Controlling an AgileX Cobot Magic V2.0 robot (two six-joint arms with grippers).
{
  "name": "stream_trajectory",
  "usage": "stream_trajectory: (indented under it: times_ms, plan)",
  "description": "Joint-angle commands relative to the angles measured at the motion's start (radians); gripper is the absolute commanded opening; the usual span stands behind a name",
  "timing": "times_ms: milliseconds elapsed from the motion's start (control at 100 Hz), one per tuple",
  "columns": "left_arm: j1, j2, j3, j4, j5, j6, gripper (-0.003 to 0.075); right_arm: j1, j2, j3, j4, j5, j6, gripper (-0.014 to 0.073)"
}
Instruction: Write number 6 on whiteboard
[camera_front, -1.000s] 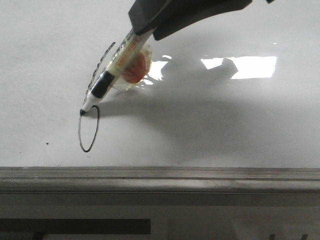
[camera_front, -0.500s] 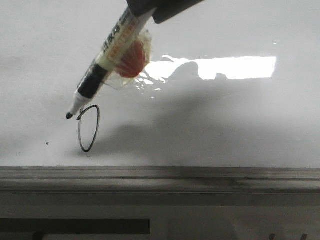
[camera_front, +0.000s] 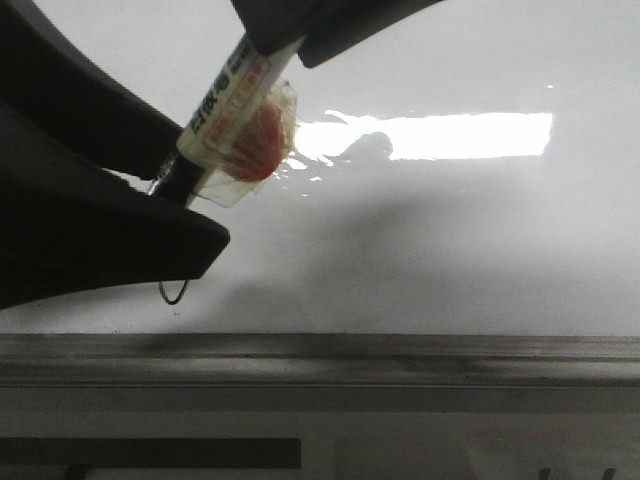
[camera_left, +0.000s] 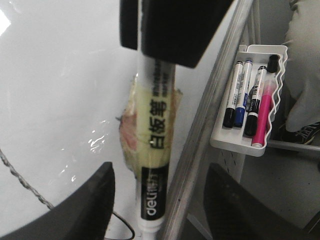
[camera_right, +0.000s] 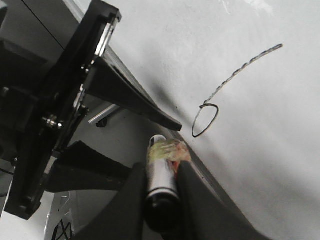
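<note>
The right end effector (camera_right: 160, 187) is clamped on the yellow-labelled whiteboard marker (camera_front: 225, 115); the left end effector (camera_left: 157, 200) is spread open around its tip, probably to take over the marker. Keep the tip lifted off the glossy white whiteboard (camera_front: 480, 230), just beside the thin black number 6 (camera_right: 206, 120)

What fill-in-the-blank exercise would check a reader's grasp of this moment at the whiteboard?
1. The whiteboard marker is clamped in the ___ gripper.
2. The left gripper sits around the marker's lower end with its jaws ___.
3. The black figure drawn on the whiteboard reads as the number ___.
4. The white tray beside the metal rail holds ___ spare markers.

Missing words: right; open; 6; four
</note>
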Motion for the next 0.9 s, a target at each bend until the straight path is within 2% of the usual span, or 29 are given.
stream_trajectory:
  times_ms: [0,70,200,470,540,620,690,720,790,890]
  plan:
    - [-0.004,0.005,-0.046,-0.027,-0.050,-0.013,0.0358,0.002,-0.023,-0.031,0.005,-0.049,-0.008,-0.0043]
    - [-0.004,0.011,-0.059,-0.090,-0.050,-0.018,0.0274,0.002,-0.023,-0.031,0.005,-0.049,-0.008,-0.0043]
    - [-0.004,0.013,-0.063,-0.102,-0.050,-0.018,-0.0022,0.002,-0.023,-0.031,0.005,-0.049,-0.008,-0.0043]
    - [-0.004,0.015,-0.063,-0.137,-0.043,-0.018,-0.0019,0.002,-0.023,-0.031,0.005,-0.042,-0.008,-0.0029]
    - [-0.004,0.015,-0.063,-0.173,-0.043,-0.018,-0.0019,0.002,-0.023,-0.031,0.003,-0.042,-0.008,0.0063]
    - [-0.004,0.011,-0.065,-0.234,-0.020,-0.021,-0.0019,0.000,-0.023,-0.031,-0.005,-0.055,-0.008,0.0252]
    - [-0.002,-0.005,-0.079,-0.292,0.070,-0.037,-0.0019,0.000,-0.023,-0.031,-0.013,-0.067,-0.008,0.0387]
    - [0.006,-0.013,-0.090,-0.313,0.142,-0.052,-0.0019,0.000,-0.023,-0.031,-0.015,-0.072,-0.008,0.0417]
    - [0.040,-0.034,-0.120,-0.311,0.288,-0.130,-0.0019,0.000,-0.023,-0.031,-0.014,-0.077,-0.008,0.0414]
    - [0.117,-0.067,-0.146,-0.323,0.379,-0.262,-0.0019,0.000,-0.023,-0.031,-0.014,-0.077,-0.008,0.0395]
